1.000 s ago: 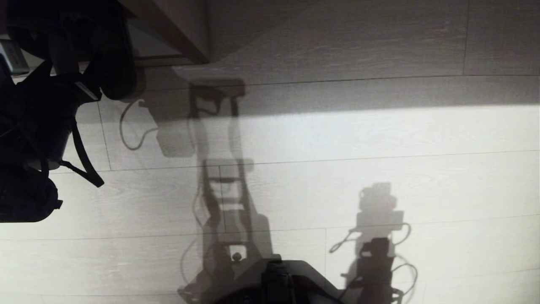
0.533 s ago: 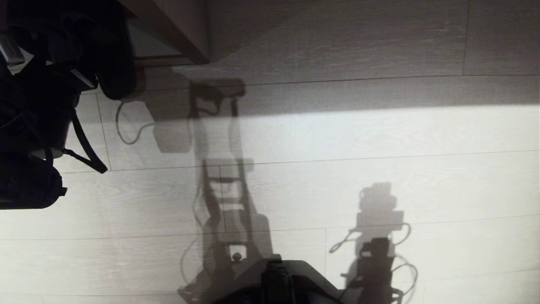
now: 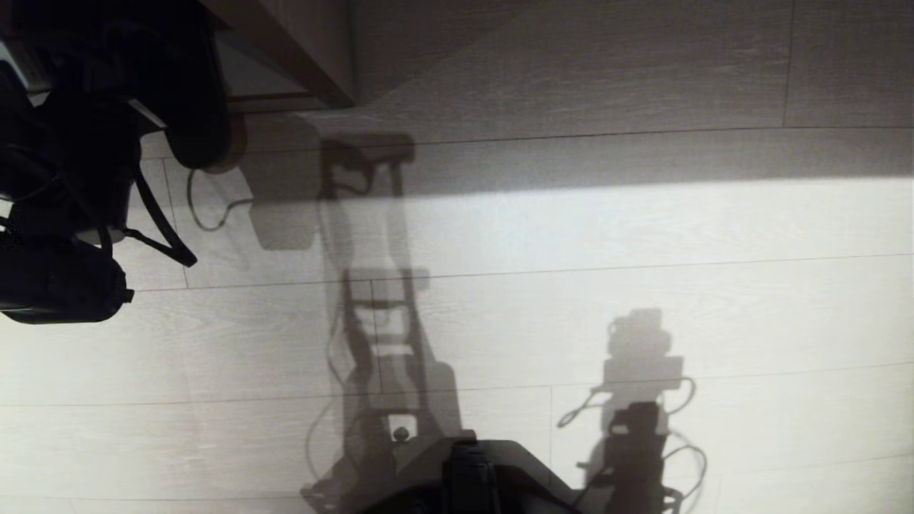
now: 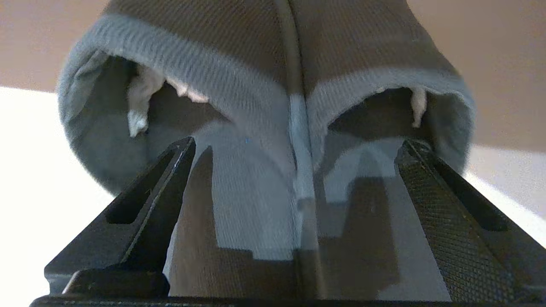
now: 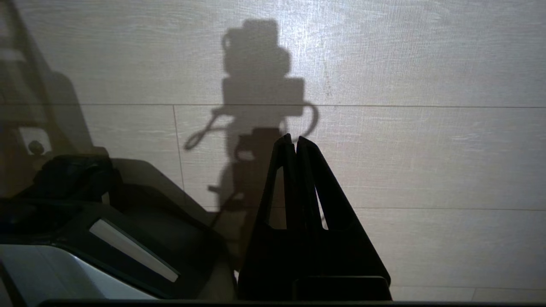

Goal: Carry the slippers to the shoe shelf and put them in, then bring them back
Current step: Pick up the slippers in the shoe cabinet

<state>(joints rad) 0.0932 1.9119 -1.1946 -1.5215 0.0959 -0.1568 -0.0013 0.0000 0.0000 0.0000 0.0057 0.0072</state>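
Our left end effector (image 4: 294,179) stands wide open around the pair of dark charcoal fabric slippers (image 4: 273,85), side by side on the shoe shelf (image 3: 643,235). Only the right wrist view shows our right end effector (image 5: 295,140), closed and empty.

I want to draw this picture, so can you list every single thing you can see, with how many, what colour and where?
slippers: two, dark grey, side by side, between the open left gripper's fingers
wooden furniture: one corner, brown edged, head view's top left
floor: pale wood planks, under everything, with robot shadows
left gripper: one, black, open, astride the slippers
right gripper: one, black, shut, empty, above the floor
robot base: one, dark, head view's bottom middle
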